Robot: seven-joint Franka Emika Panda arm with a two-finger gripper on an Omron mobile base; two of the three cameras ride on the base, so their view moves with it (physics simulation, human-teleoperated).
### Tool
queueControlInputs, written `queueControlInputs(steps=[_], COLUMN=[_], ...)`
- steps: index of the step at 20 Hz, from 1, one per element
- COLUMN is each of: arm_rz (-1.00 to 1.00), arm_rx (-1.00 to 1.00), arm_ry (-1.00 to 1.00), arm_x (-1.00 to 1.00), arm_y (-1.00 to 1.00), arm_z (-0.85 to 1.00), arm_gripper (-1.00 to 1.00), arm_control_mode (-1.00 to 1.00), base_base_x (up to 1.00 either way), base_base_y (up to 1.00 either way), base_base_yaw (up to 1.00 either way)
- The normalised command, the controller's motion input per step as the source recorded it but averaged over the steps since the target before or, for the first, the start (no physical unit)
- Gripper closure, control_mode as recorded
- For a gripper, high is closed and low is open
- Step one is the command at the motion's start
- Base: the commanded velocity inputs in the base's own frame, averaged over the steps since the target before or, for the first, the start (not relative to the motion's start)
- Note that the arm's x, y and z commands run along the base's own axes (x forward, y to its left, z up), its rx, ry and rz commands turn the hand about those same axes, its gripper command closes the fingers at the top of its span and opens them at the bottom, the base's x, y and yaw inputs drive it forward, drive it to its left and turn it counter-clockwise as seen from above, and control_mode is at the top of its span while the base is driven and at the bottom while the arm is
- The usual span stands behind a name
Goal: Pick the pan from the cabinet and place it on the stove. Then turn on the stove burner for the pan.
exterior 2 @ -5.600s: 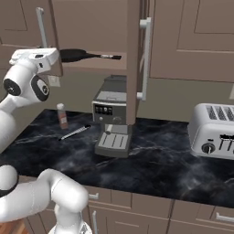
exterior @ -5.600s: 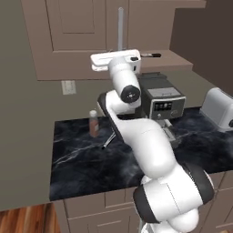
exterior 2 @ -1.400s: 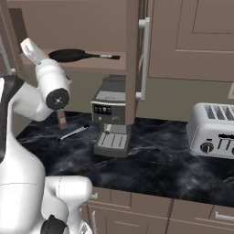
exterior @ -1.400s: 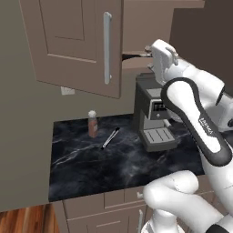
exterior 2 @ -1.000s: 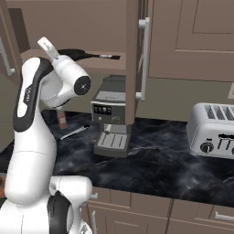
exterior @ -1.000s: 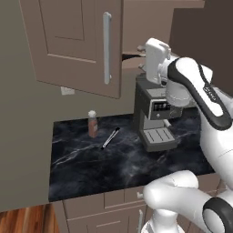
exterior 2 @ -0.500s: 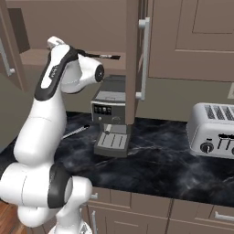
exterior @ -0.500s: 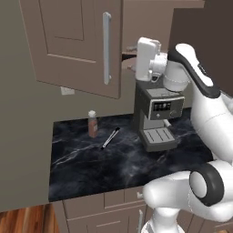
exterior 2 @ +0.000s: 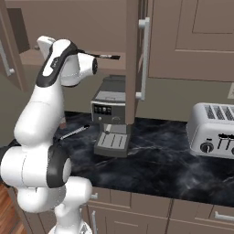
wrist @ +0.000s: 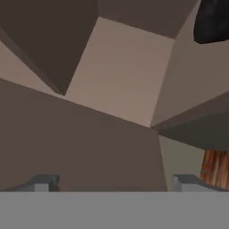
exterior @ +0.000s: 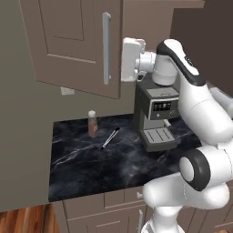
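Observation:
The pan (wrist: 213,19) is a black shape at the top right of the hand view, on the shelf inside the cabinet (wrist: 120,76). In the right base view only its thin black handle (exterior 2: 103,56) sticks out to the right from behind my arm. My gripper (wrist: 115,182) is open, its fingertips (wrist: 43,183) far apart with nothing between them, facing the cabinet's inside corner with the pan off to one side. From the left, my white hand (exterior: 131,59) is level with the shelf, beside the open cabinet door (exterior: 68,45). The stove is out of view.
A coffee machine (exterior: 157,116) stands on the black marble counter (exterior: 91,164) right under the shelf. A small bottle (exterior: 92,124) and a thin utensil (exterior: 110,137) lie to its left. The other open door (exterior 2: 132,59) hangs edge-on. A toaster (exterior 2: 215,130) sits to the right.
My hand has swung left along the shelf front toward the open door, and the arm has folded in behind it. The jaws stayed open. The pan has not moved.

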Motion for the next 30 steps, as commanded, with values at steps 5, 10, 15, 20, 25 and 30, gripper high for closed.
queueControlInputs(steps=[5,10,15,20,25,30], arm_rz=[0.19,0.16,0.14,0.12,0.09,0.02], arm_rx=[-0.01,-0.01,-0.01,-0.02,-0.03,-0.06], arm_ry=[0.00,0.00,0.00,0.00,0.00,0.00], arm_x=[-0.41,-0.74,-0.85,-0.71,-0.47,-0.03], arm_y=[0.69,0.67,0.65,0.71,0.76,0.38], arm_z=[-0.04,0.00,-0.01,-0.02,-0.04,-0.03], arm_gripper=[-1.00,-1.00,-1.00,-1.00,-1.00,-1.00], arm_control_mode=[-1.00,-1.00,-1.00,-1.00,-1.00,-1.00], base_base_x=[0.00,0.00,0.00,0.00,0.00,0.00], base_base_y=[0.00,0.00,0.00,0.00,0.00,0.00], base_base_yaw=[0.00,0.00,0.00,0.00,0.00,0.00])
